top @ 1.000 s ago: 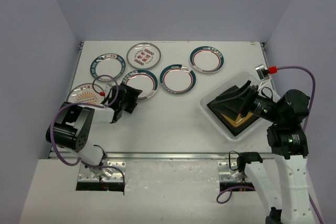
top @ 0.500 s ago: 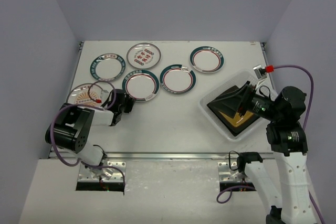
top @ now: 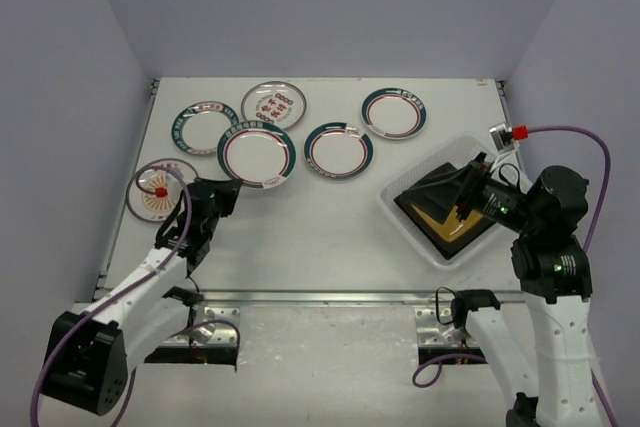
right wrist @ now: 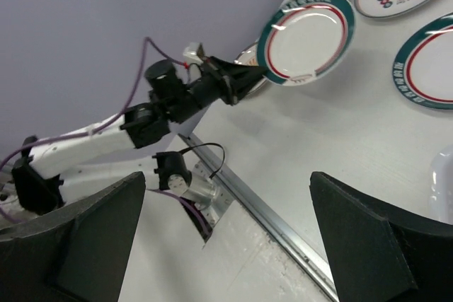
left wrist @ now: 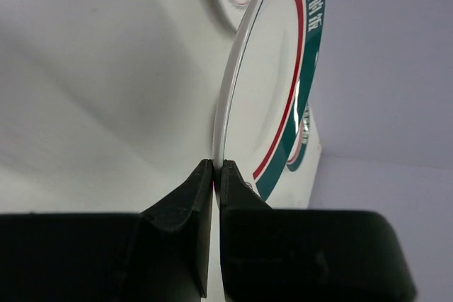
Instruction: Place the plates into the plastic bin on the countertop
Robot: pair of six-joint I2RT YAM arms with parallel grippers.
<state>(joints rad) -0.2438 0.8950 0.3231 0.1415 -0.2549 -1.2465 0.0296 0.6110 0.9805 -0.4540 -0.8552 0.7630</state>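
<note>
So, the left gripper (left wrist: 217,171) is clamped tight on the near rim of a round teal-and-red plate (left wrist: 276,83). It's just a thin edge pinch, and the plate sticks out straight ahead of the fingertips, tipped up off the countertop (top: 330,227) at least on its near side. The edge grip makes sense: a flat plate gives two fingers nothing else to bite, and holding the rim leaves the rest free to slide into the plastic bin (top: 425,247). That bin sits well off to this gripper's right, so the carry across looks like the job in hand. The right gripper (top: 465,199) hangs right over the bin, jaws wide apart with nothing between them, and directly under it an amber square plate (top: 445,212) with a dark rim lies inside. It'll probably need to clear out before the round one can drop in. The others lie flat on the counter. A second teal-rimmed plate (top: 197,127) is just beyond the held one and partly covered by it, with a red-motif plate (top: 273,104) farther ahead. Two more, a nearer teal plate (top: 339,150) and a farther teal plate (top: 394,112), are off toward the bin. An orange-motif plate (top: 145,205) lies back under the left wrist. A thin pinch on a glazed rim looks like a slip risk, I'd guess.
</note>
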